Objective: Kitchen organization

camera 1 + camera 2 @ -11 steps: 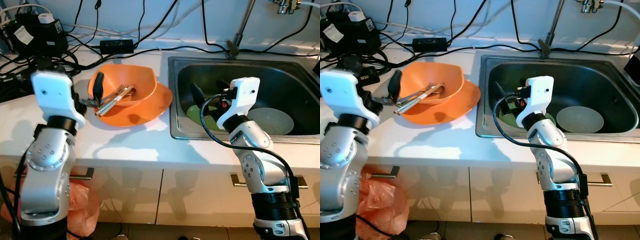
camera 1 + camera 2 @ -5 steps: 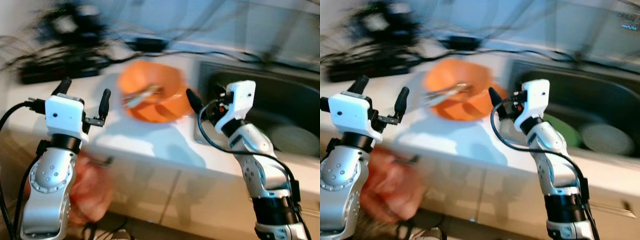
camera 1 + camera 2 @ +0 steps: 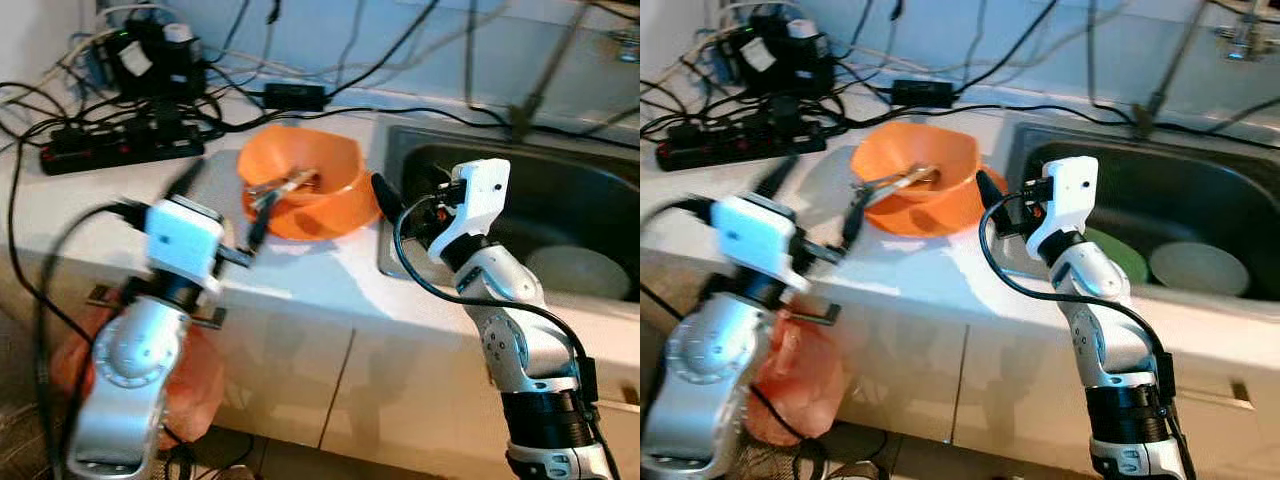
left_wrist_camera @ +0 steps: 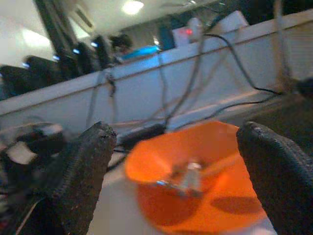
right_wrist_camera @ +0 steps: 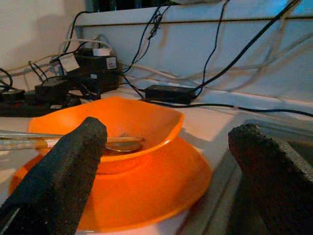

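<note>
A deep orange plastic bowl (image 3: 302, 174) holding metal cutlery (image 3: 282, 186) is sitting on a flat orange plate (image 3: 320, 215) on the white counter (image 3: 300, 280), beside the steel sink (image 3: 560, 200). The left gripper (image 3: 222, 212) and right gripper (image 3: 1000, 205) are hovering nearby, fingers spread, empty.

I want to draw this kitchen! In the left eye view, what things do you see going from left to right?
Black power strip → left gripper → orange bowl → right gripper → white dish in the sink.
</note>
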Motion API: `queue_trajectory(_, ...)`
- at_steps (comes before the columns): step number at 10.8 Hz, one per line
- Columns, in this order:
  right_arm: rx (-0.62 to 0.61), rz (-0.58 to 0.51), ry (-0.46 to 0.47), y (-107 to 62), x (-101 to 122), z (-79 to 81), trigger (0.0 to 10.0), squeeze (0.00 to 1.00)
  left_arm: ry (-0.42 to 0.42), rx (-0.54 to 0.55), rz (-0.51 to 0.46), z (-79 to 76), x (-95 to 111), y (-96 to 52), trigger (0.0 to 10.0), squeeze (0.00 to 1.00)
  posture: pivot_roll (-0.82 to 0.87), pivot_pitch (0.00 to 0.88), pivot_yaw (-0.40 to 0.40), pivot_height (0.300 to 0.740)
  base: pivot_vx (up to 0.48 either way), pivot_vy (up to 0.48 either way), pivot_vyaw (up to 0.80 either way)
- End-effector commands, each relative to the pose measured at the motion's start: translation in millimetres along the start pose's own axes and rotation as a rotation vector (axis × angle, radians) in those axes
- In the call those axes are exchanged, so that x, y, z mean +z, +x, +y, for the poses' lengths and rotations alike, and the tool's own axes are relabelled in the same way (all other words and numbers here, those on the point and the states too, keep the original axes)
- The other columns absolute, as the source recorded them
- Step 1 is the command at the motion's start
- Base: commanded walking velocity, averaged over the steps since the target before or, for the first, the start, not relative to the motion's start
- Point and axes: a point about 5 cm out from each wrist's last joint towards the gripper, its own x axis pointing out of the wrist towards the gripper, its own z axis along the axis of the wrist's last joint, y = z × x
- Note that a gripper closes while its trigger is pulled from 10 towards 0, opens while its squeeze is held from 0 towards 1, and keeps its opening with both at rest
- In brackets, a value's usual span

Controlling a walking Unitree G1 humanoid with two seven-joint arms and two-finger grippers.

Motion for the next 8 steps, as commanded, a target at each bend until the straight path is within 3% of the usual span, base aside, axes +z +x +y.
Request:
queue_trajectory(1, -0.007, 0.0, 0.003, 2.9, 4, -1.8, 10.0, 0.09, -0.024, -0.035, 0.002, -4.8, -4, 1.0, 10.0, 0.0, 0.14, 0.058, -0.062, 0.74, 0.0, 0.0, 0.0)
queue_trajectory(4, -0.022, 0.011, 0.002, 3.7, 4, -4.7, 10.0, 0.08, -0.107, -0.074, 0.05, -16.5, -17, 6.3, 10.0, 0.0, 0.13, 0.055, -0.057, 0.74, 0.0, 0.0, 0.0)
queue_trajectory(8, -0.038, 0.007, 0.003, 5.7, 5, -3.8, 10.0, 0.02, -0.183, -0.034, -0.009, -12.3, -1, 29.3, 10.0, 0.0, 0.12, 0.05, -0.06, 0.74, 0.0, 0.0, 0.0)
